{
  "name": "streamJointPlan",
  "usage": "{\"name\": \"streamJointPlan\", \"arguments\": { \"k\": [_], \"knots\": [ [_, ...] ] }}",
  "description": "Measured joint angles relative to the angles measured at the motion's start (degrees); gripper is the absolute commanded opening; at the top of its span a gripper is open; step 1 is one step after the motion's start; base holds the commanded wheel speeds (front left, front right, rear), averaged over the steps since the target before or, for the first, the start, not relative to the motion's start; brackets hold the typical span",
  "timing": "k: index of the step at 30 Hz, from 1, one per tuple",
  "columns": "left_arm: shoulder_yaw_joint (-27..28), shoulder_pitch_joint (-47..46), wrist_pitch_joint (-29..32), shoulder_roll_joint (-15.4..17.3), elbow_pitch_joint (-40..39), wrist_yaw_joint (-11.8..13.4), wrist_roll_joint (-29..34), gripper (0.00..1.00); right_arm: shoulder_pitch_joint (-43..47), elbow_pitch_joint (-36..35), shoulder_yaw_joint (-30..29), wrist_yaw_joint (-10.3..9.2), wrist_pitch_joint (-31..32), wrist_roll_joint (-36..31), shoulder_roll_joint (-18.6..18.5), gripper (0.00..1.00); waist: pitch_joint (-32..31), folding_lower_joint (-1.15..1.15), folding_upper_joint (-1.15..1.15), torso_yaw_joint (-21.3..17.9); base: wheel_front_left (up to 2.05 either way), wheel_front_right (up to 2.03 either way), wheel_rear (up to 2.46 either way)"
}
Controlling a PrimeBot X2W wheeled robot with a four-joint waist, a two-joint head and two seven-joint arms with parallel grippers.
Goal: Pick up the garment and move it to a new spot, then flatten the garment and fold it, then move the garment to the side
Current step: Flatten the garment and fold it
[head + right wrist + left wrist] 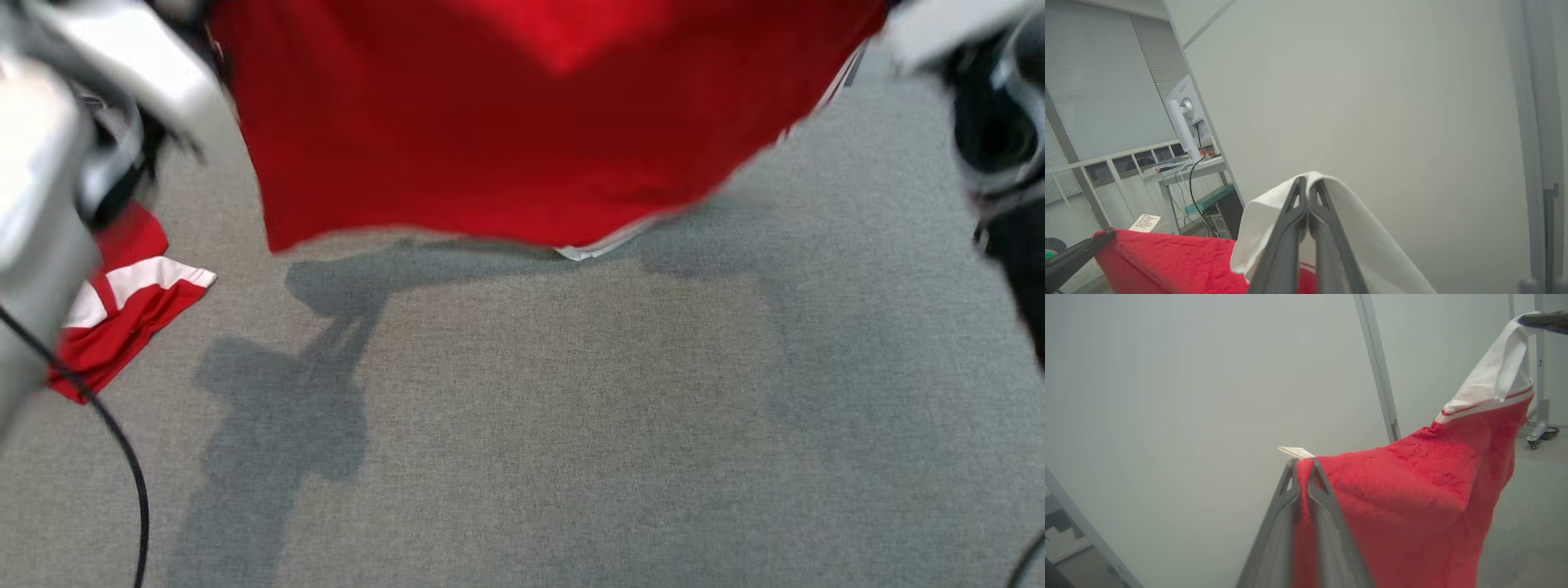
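Red and hanging clear above the grey carpet (571, 408), holding the garment (506, 122) with left gripper (1303, 463) clamped on a red edge and right gripper (1309, 181) clamped on white trim; could slip loose if stretched too taut.

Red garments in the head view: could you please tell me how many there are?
2. One red garment hangs held up above the carpet; a red-and-white garment lies on the carpet at left, partly hidden by the left arm.
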Motion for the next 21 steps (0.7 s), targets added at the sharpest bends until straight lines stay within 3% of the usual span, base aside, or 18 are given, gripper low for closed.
{"name": "streamJointPlan", "arguments": {
  "k": [5,8,9,10,14,21],
  "knots": [
    [-3.1,17.1,2.6,2.5,-3.0,0.0,-10.0,0.0,14.4,-7.2,5.3,-0.01,7.8,6.2,-5.7,0.0,-1.8,0.0,0.0,0.4,0.0,0.0,0.0],
    [-3.1,22.9,2.6,2.8,-4.3,0.7,-12.5,0.0,19.4,-10.0,6.8,-0.01,9.3,7.2,-7.9,0.0,-2.5,0.0,0.0,0.7,0.0,0.0,0.0],
    [-2.7,27.8,1.9,2.5,-6.3,3.3,-14.4,0.0,23.7,-12.5,7.7,-0.01,9.9,8.1,-9.2,0.0,-3.2,0.0,0.0,1.0,0.0,0.0,0.0],
    [-2.7,27.8,1.9,2.5,-6.3,3.3,-14.4,0.0,23.7,-12.5,7.7,-0.01,9.9,8.1,-9.2,0.0,-3.2,0.0,0.0,1.0,0.0,0.0,0.0],
    [-1.8,37.8,0.7,1.2,-10.6,7.7,-16.5,0.0,32.1,-16.4,8.7,0.0,9.9,9.3,-10.2,0.0,-4.9,0.0,0.0,1.4,0.0,0.0,0.0],
    [1.1,51.3,0.5,-1.7,-17.1,11.7,-17.7,0.0,44.9,-22.6,8.7,-0.01,10.0,9.9,-10.7,0.0,-7.1,0.0,0.0,1.9,0.0,0.0,0.0]
  ]
}}
